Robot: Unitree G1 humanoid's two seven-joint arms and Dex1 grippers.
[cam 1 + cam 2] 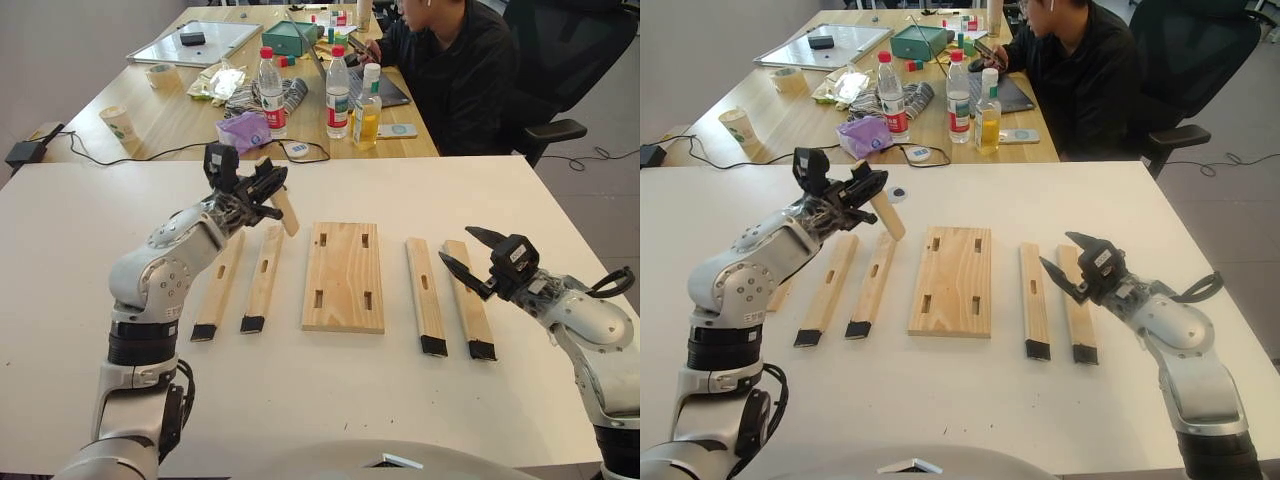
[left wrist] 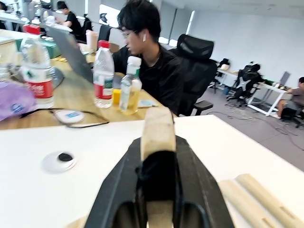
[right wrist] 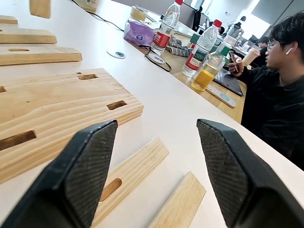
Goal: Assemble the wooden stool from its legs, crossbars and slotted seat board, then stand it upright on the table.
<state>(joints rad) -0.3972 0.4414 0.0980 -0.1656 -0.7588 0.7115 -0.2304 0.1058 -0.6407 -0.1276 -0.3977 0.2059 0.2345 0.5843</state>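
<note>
While the left hand (image 1: 265, 188) is clamped shut on one crossbar (image 1: 287, 215), it holds that piece clear of the surface (image 1: 400, 400). The crossbar is tilted, its long axis running roughly 11 to 5 o'clock, lower end down.

At 6 o'clock of this hand lie the inner left leg (image 1: 262, 280) and, just beside it at 9 o'clock, the outer left leg (image 1: 222, 285). Both lie flat with long axes 12 to 6 o'clock, black tips toward the robot. Each shows one slot near mid-length.

The right hand (image 1: 458, 245) is part open and holds nothing. It hangs over the far ends of the inner right leg (image 1: 425, 297) and outer right leg (image 1: 474, 320), which lie parallel to the left pair.

The board (image 1: 344, 277) lies flat between the two pairs, long axis 12 to 6 o'clock. It is at 4 o'clock of the left hand and 9 o'clock of the right.

Judgement: the coming move is seating the crossbar in a leg slot. The inner left leg's slot, at 6 o'clock of the crossbar's lower end, is closest, and the left arm is the nearer one.

Count:
- Board: one, with four slots.
- Legs: four.
- Crossbars: one, in hand.
- Wood sliver (image 1: 780, 296) beside the left arm: cannot be identified.
</note>
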